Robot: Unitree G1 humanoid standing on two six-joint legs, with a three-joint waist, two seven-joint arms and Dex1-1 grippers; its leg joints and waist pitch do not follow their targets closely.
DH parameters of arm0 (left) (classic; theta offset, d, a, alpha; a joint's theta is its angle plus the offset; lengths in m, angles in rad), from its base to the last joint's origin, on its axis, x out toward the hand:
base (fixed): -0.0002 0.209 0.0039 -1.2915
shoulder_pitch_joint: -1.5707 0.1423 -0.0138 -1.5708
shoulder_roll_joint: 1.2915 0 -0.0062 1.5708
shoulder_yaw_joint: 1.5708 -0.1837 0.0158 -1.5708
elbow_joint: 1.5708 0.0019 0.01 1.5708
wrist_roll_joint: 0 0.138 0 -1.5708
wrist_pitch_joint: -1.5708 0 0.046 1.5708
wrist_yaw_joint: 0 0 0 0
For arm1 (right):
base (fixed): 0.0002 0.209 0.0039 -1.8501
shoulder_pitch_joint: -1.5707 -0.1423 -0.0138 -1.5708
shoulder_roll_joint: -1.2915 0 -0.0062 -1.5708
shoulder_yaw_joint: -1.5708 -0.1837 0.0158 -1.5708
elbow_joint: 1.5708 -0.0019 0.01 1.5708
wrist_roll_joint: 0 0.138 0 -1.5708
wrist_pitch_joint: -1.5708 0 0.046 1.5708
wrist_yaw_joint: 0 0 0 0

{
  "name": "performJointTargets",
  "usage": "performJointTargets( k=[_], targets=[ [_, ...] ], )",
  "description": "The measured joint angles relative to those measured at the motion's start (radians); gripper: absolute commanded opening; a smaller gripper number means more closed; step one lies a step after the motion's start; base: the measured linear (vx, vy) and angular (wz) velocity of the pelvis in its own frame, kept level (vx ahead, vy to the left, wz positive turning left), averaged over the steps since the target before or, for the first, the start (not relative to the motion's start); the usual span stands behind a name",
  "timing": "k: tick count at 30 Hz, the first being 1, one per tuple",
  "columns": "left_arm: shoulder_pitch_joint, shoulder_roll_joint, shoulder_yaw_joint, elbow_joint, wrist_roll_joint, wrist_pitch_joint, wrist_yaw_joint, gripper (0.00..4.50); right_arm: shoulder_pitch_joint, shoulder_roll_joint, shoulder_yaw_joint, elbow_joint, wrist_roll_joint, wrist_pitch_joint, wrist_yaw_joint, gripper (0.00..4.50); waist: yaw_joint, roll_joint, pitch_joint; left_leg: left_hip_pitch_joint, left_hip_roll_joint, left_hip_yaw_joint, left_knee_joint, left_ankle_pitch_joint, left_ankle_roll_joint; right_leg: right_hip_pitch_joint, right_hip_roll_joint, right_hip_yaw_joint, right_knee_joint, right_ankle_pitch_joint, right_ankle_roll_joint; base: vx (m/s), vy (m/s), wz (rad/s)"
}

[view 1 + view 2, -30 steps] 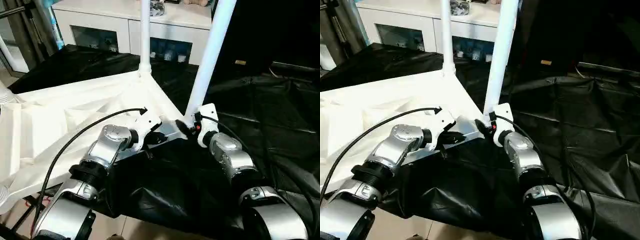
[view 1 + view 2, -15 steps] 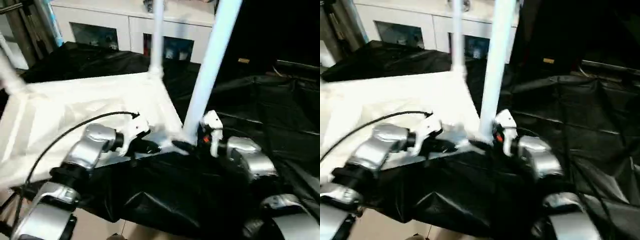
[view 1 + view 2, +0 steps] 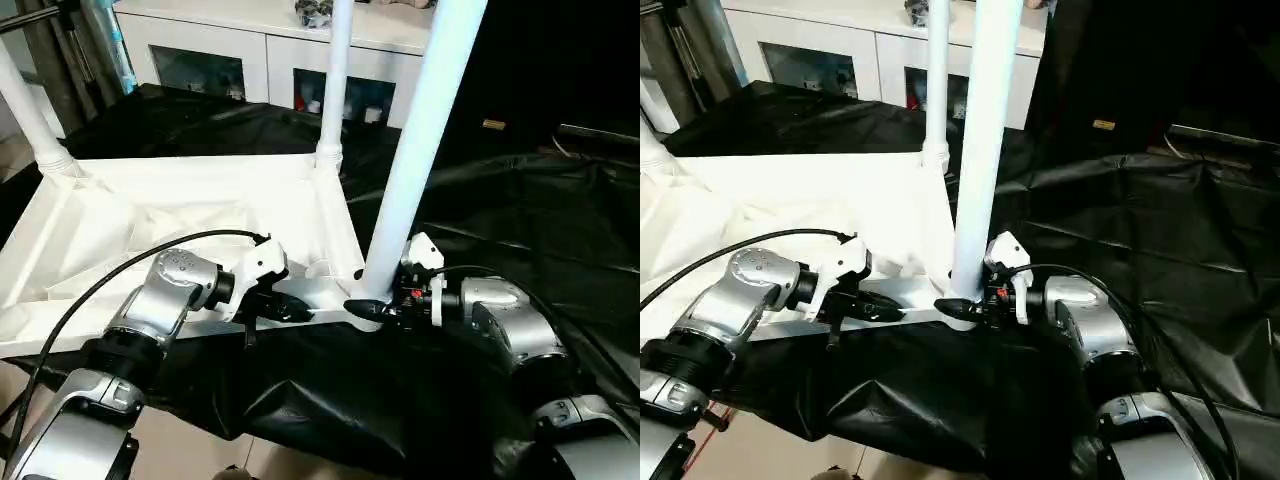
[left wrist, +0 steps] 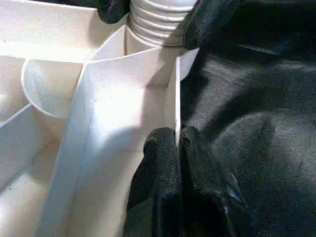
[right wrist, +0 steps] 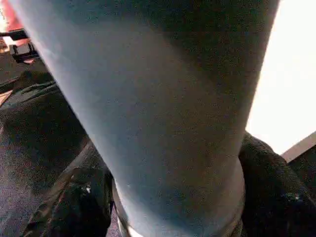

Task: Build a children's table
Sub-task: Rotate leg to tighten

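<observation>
table top (image 3: 190, 215): 1, upside down on black sheet (image 3: 520, 210), ribs up
legs: 3 standing in corner sockets
nearest leg (image 3: 420, 150): right gripper (image 3: 365, 305) clamped round its base
left gripper (image 4: 177, 148): pinching the rim wall beside that socket
forearms: both reach inward, low

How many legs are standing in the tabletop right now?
3 in view: the near leg in the right gripper; the far leg; the left leg. The tabletop has a corner outside the picture, so a fourth may be hidden.
</observation>
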Motion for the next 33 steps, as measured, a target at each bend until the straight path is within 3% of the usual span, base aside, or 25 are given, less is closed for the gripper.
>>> performJointTargets(
  k=[3, 10, 15, 17, 20, 25, 33],
  targets=[
    [-0.016, -0.027, 0.004, 0.03, 0.015, 0.0, 0.078, 0.0, -0.005, 0.023, -0.022, 0.022, -0.011, -0.005, -0.105, 2.8, 0.001, 0.0, 0.0, 0.002, -0.001, 0.0, 0.0, 0.0, 0.0, 0.002, -0.001, 0.0, 0.0, 0.0, 0.0, 0.0, 0.0, 0.0],
    [-0.1, -0.156, 0.037, 0.164, 0.061, 0.032, 0.363, 0.0, -0.13, 0.159, -0.126, 0.225, -0.04, -0.014, -0.594, 2.79, -0.015, 0.0, 0.0, 0.007, -0.001, -0.002, 0.0, 0.0, -0.001, 0.004, -0.002, 0.001, 0.001, -0.002, 0.004, 0.0, 0.0, 0.0],
    [-0.112, -0.204, 0.048, 0.18, 0.061, 0.062, 0.448, 0.0, -0.163, 0.204, -0.168, 0.278, -0.037, -0.027, -0.752, 2.77, -0.014, 0.003, -0.001, 0.008, -0.001, -0.002, -0.001, 0.0, -0.001, 0.004, -0.002, 0.001, 0.001, -0.002, 0.004, 0.0, 0.0, 0.0],
    [-0.112, -0.21, 0.052, 0.18, 0.066, 0.062, 0.453, 0.0, -0.166, 0.206, -0.171, 0.293, -0.039, -0.048, -0.756, 2.77, -0.013, 0.004, -0.002, 0.008, -0.001, -0.002, -0.001, 0.0, -0.001, 0.004, -0.002, 0.001, 0.001, -0.001, 0.002, 0.0, 0.0, 0.0],
    [-0.112, -0.21, 0.054, 0.179, 0.068, 0.061, 0.449, 0.0, -0.171, 0.21, -0.184, 0.309, -0.034, -0.064, -0.745, 3.46, -0.013, 0.004, -0.002, 0.008, -0.001, -0.002, -0.001, 0.0, -0.001, 0.004, -0.002, 0.001, 0.001, 0.001, 0.0, 0.0, 0.0, 0.0],
    [-0.104, -0.185, 0.053, 0.163, 0.065, 0.057, 0.406, 0.0, -0.158, 0.198, -0.18, 0.291, -0.033, -0.069, -0.648, 3.85, -0.021, 0.004, -0.002, 0.008, -0.001, -0.002, -0.002, 0.0, 0.0, 0.004, -0.001, 0.0, 0.001, 0.0, 0.0, 0.0, 0.0, 0.0],
    [-0.064, -0.107, 0.04, 0.098, 0.046, 0.036, 0.242, 0.0, -0.084, 0.099, -0.117, 0.186, -0.017, -0.058, -0.323, 3.85, -0.02, 0.005, -0.002, 0.006, -0.001, -0.001, -0.003, 0.0, 0.0, 0.003, -0.001, 0.0, -0.002, -0.001, 0.001, 0.0, 0.0, 0.0]
  ],
)
